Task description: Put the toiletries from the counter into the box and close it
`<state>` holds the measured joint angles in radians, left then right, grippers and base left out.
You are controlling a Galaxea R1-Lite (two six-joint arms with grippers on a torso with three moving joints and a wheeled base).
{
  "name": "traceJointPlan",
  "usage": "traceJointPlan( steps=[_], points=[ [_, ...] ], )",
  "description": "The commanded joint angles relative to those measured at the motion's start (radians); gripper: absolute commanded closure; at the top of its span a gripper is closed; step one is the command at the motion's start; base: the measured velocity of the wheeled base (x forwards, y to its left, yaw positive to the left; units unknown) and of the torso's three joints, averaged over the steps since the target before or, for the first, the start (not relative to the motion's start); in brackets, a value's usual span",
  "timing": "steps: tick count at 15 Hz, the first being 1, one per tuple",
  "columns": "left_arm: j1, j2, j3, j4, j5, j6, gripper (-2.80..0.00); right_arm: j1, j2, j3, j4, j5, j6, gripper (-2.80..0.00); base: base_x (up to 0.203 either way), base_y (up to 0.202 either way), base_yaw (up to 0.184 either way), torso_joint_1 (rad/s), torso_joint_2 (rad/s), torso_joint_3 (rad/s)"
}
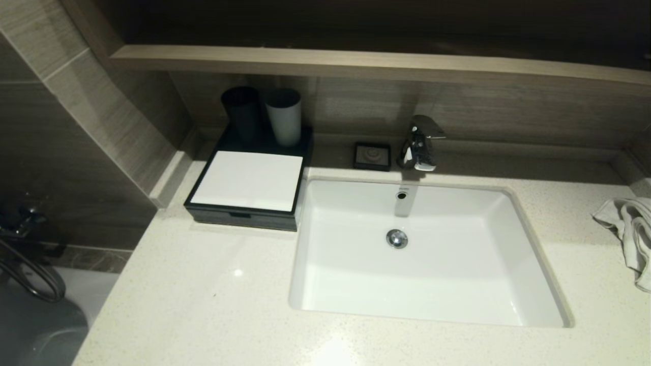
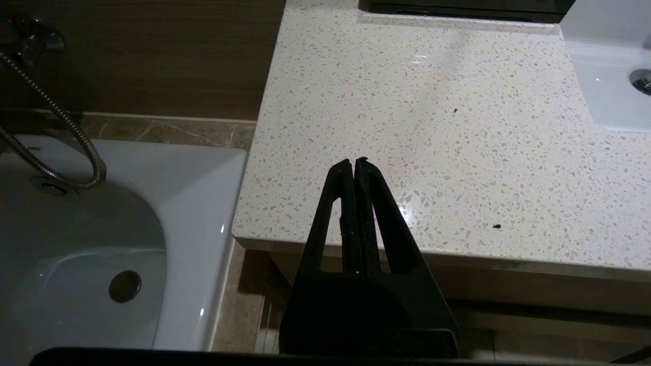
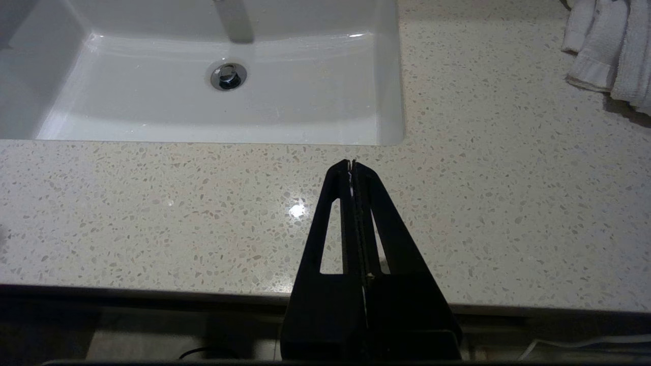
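Note:
The flat black box (image 1: 247,185) with its white top panel sits at the back left of the cream speckled counter (image 1: 203,295), its front drawer pushed in. No toiletries show on the counter in any view. My left gripper (image 2: 354,161) is shut and empty, held over the counter's front left corner. My right gripper (image 3: 351,163) is shut and empty too, over the counter's front edge before the sink (image 3: 203,107). Neither arm appears in the head view.
A black cup (image 1: 242,113) and a grey cup (image 1: 284,117) stand on the back of the box. A small black soap dish (image 1: 373,155) and a chrome tap (image 1: 420,143) are behind the sink (image 1: 422,254). A white towel (image 1: 628,229) lies at the right. A bathtub (image 2: 101,244) is left of the counter.

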<state>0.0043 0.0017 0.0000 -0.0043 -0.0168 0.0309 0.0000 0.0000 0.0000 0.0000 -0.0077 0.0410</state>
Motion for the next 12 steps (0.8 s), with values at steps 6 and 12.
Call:
traceJointPlan(
  steps=[6,12],
  points=[
    [0.0,0.0,0.001,0.0,0.0,0.0,0.0,0.0,0.002,0.0,0.0,0.0,0.0,0.0,0.0,0.0,0.0,0.0,0.0,0.0],
    [0.0,0.0,0.001,0.0,0.0,0.0,0.0,0.0,0.002,0.0,0.0,0.0,0.002,0.0,0.0,0.0,0.0,0.0,0.0,0.0]
  ],
)
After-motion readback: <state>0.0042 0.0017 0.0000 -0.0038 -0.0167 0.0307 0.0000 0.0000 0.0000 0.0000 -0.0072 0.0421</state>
